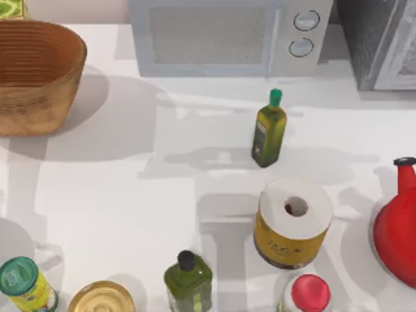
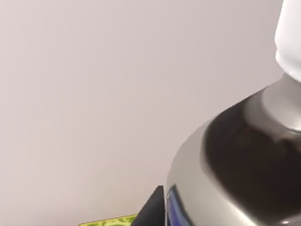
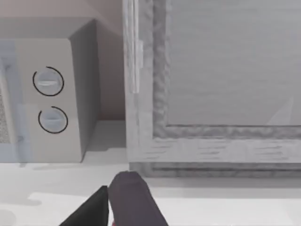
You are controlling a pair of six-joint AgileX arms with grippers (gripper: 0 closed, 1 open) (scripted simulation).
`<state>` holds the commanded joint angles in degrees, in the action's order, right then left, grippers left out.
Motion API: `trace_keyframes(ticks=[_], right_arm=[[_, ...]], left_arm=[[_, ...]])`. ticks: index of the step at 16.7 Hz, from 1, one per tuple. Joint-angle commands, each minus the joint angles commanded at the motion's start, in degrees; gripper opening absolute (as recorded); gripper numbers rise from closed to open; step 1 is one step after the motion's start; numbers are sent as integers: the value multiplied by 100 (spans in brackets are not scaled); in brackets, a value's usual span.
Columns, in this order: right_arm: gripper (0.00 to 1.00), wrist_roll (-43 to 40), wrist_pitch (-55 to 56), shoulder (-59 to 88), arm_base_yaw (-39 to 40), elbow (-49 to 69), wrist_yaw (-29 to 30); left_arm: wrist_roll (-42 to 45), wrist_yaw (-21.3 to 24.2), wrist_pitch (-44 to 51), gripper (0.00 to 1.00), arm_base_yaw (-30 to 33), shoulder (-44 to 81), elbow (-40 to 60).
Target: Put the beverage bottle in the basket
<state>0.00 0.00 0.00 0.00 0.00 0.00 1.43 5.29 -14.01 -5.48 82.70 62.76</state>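
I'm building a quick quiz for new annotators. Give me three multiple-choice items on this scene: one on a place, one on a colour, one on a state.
1. Where on the table is the basket?
A. top view's upper left
B. centre
C. lower right

2. What colour is the slim bottle's cap?
A. black
B. green
C. white

3. How is the paper roll placed?
A. lying on its side
B. standing on end
C. crushed flat

Answers: A, it sits in the upper left corner; B, the cap before the microwave is green; B, its hole faces up.
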Motion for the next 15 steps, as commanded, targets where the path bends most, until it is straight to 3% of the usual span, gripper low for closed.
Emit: trace_keyframes(ticks=[7,12,15], right_arm=[[100,0,0,0,0,0,0],[100,0,0,0,0,0,0],[100,0,0,0,0,0,0]], left_arm=[[-11,-28,-947,0,37,1013,79],[-12,-34,-1017,0,40,1080,83],[-12,-34,-1017,23,40,1080,83]])
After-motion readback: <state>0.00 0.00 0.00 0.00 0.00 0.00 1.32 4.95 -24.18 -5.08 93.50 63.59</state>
